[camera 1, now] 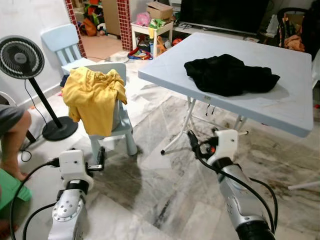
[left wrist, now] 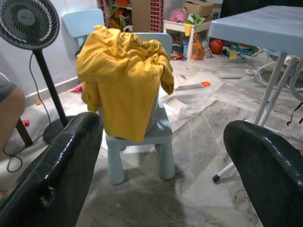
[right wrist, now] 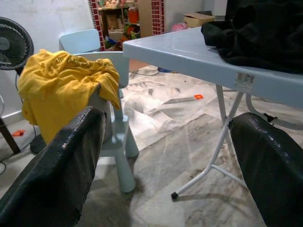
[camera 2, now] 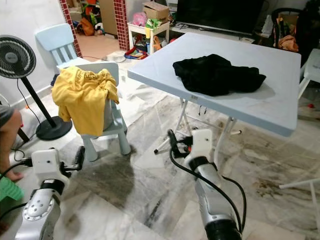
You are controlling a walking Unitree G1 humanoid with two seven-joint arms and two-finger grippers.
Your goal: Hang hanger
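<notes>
A yellow garment (camera 1: 94,96) is draped over a grey bin on the seat of a small light-blue chair (camera 1: 121,127) on my left. A black garment (camera 1: 229,74) lies crumpled on the pale blue folding table (camera 1: 290,107). I see no hanger. My left gripper (camera 1: 101,157) hangs low over the floor just in front of the chair, open and holding nothing; in the left wrist view its fingers (left wrist: 52,175) frame the yellow garment (left wrist: 124,78). My right gripper (camera 1: 192,140) is open and empty too, low by the table's near legs (right wrist: 215,146).
A standing fan (camera 1: 21,60) and a person's leg (camera 1: 12,142) are at the far left. A second light-blue chair (camera 1: 62,42) stands behind the first. Toys, a box and a TV (camera 1: 225,14) line the back. The marble floor (camera 1: 160,195) lies open between my arms.
</notes>
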